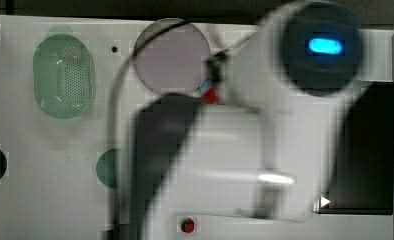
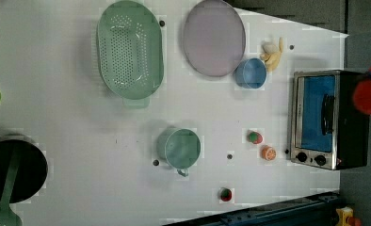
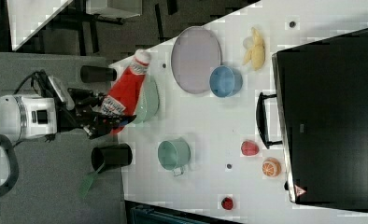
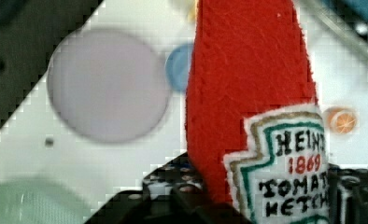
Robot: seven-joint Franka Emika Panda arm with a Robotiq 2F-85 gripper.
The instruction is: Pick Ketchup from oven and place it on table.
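- We see the gripper [image 3: 108, 122] clamped on the ketchup [image 3: 123, 93], jaws pinching the bottle's lower end near the label; the bottle is held, not resting on anything.
- In the right view the ketchup hangs in the air high over the table [image 3: 210, 121]; the bottle is not yet at the oven [image 3: 331, 112].
- Long axis: in the right view the white cap points to about 1 o'clock from the gripper, base at about 7 o'clock inside the jaws.
- In the wrist view the ketchup [image 4: 247, 88] runs straight out from the jaws, label toward the camera, with the lilac plate [image 4: 108, 85] and blue bowl [image 4: 178, 67] on the table beyond.
- Key relation for the coming move: the oven lies at about 3 o'clock from the gripper in the right view, across the bare tabletop.
- The oven sits far off at 3 o'clock in the right view, with its door looking closed in the left view [image 2: 327, 118].
- Our judgement: carry phase; what is left is carrying it to the oven and releasing it there.
- Risk, as we judge it: the soft-looking bottle could topple if it is set down tilted.
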